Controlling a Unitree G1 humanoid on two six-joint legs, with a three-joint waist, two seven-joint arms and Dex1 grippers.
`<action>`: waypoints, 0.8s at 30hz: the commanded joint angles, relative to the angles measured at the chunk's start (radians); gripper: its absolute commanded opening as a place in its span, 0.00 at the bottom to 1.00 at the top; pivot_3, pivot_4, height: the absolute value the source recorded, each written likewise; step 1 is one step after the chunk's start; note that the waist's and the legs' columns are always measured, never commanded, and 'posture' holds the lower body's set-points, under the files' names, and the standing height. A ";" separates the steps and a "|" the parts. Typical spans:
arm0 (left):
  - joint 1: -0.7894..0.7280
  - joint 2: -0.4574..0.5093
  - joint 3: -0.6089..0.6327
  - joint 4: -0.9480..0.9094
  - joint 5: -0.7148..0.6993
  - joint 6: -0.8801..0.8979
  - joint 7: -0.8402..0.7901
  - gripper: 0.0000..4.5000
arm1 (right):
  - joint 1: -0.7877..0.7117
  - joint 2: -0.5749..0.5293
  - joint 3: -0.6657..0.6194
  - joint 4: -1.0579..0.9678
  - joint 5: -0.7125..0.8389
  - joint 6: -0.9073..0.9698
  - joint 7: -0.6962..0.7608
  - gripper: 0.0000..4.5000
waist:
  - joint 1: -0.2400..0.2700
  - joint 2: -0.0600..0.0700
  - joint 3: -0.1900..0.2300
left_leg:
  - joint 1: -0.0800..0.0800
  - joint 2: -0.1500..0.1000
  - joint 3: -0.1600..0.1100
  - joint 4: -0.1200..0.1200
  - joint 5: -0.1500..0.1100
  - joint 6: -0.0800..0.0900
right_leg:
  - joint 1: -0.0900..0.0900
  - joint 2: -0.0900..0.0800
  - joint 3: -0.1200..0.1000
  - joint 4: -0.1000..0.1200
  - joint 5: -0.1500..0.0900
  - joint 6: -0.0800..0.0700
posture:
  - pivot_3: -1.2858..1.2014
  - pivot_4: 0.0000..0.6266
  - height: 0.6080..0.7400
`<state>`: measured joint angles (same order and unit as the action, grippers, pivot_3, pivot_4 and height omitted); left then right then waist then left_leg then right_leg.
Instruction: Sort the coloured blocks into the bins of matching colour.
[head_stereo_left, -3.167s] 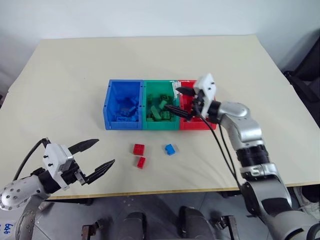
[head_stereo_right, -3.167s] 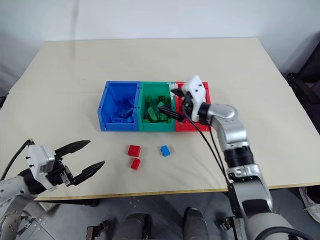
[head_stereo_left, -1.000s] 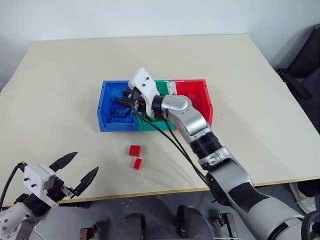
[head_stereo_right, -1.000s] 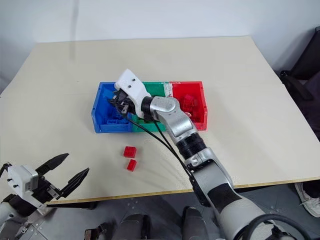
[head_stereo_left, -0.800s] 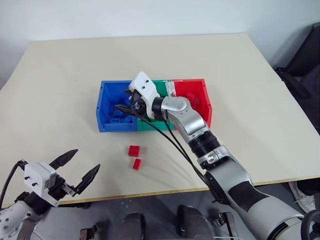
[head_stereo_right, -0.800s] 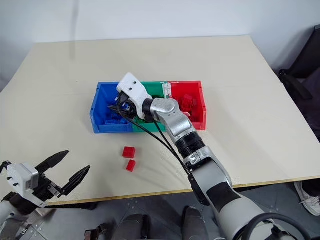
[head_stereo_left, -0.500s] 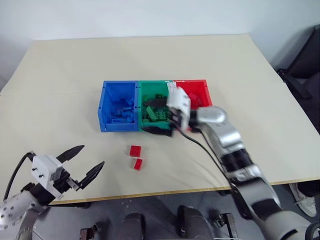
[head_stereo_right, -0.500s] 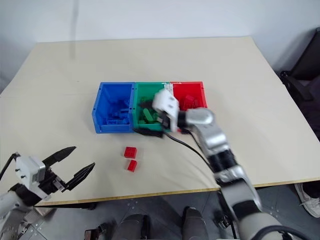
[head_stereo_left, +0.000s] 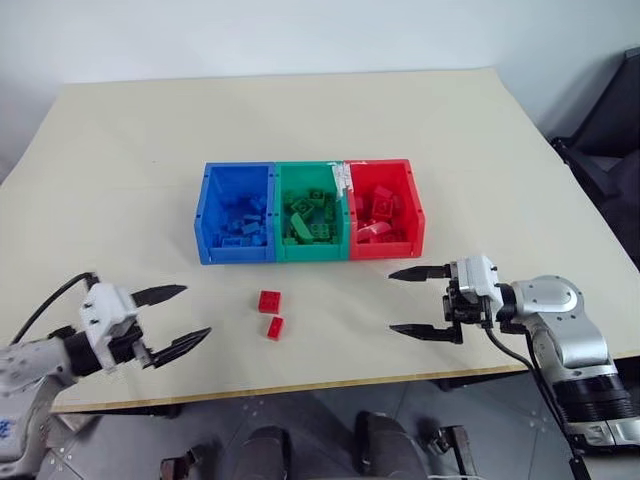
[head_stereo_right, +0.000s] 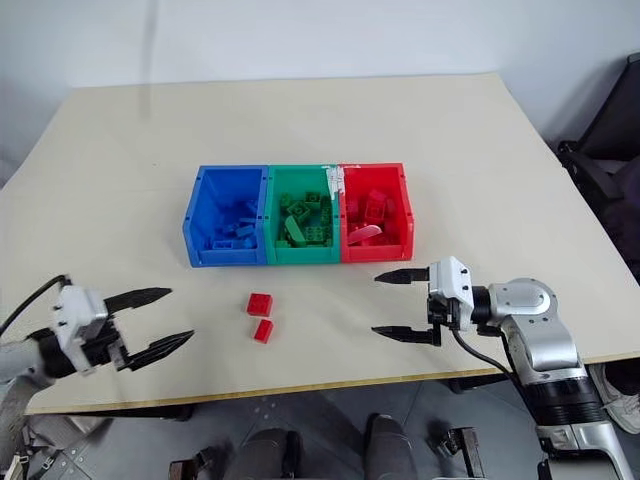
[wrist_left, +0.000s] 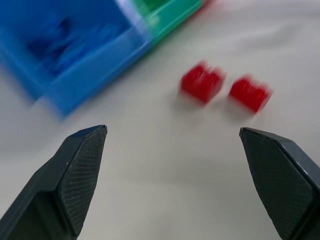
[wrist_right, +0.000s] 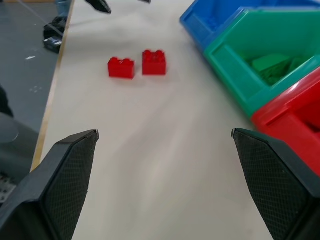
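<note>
While two red blocks (head_stereo_left: 269, 301) and (head_stereo_left: 275, 327) lie side by side on the beige table (head_stereo_left: 120, 160), just in front of the bins and well short of the near edge, both grippers hang empty at either side of them. The larger red block sits nearer the bins, the smaller one just beside it toward the table's front edge; the two are close, and whether they touch cannot be told.

Behind them stands the joined row of three bins: the blue bin (head_stereo_left: 206, 218) on the left, the green bin (head_stereo_left: 281, 175) in the middle and the red bin (head_stereo_left: 415, 215) on the right. Each holds a heap of blocks of its own colour: blue blocks (head_stereo_left: 243, 225), green blocks (head_stereo_left: 311, 218) and red blocks (head_stereo_left: 380, 212).

To the left of the loose blocks, near the table's front corner, the left gripper (head_stereo_left: 171, 315) points toward them with its two black fingers spread wide and nothing between them. In its wrist view the two red blocks show between the fingertips, with the blue bin beyond.

On the right, in front of the red bin, the right gripper (head_stereo_left: 408, 300) points leftward across the table, its fingers likewise spread wide and holding nothing.
</note>
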<state>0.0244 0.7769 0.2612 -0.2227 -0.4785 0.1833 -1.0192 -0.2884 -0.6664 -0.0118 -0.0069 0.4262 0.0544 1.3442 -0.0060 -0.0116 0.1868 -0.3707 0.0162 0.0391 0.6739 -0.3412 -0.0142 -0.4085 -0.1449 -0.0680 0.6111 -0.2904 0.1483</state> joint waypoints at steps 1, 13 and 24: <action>-0.114 0.026 -0.164 0.006 0.081 0.031 -0.050 1.00 | 0.044 -0.028 -0.034 -0.085 0.032 0.032 -0.024 0.99 | 0.007 0.000 0.000 | 0.000 0.000 0.000 0.001 0.000 0.000 | 0.000 0.000 0.000 0.001 0.000 0.000 | 0.52 0.24 1.00; -0.402 -0.069 -0.370 0.385 0.262 -0.142 -0.112 1.00 | 0.167 -0.061 -0.072 -0.280 0.063 0.119 -0.114 0.99 | 0.017 0.000 0.000 | -0.001 0.000 0.001 0.007 -0.001 0.002 | 0.002 0.001 0.000 0.001 0.001 0.001 | 0.52 0.24 1.00; -0.484 -0.151 -0.392 0.497 0.263 -0.188 -0.154 0.45 | 0.249 -0.075 -0.106 -0.325 0.069 0.132 -0.173 1.00 | 0.030 0.000 0.000 | -0.001 -0.001 0.001 0.010 -0.003 0.004 | 0.003 0.001 0.001 0.000 0.002 0.003 | 0.52 0.24 1.00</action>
<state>-0.4485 0.6299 -0.1363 0.2717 -0.2208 0.0039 -1.1701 -0.0471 -0.7349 -0.0929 -0.2827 0.4739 0.1871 1.1819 0.0242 -0.0116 0.1868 -0.3719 0.0155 0.0397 0.6837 -0.3439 -0.0103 -0.4052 -0.1439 -0.0674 0.6115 -0.2887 0.1514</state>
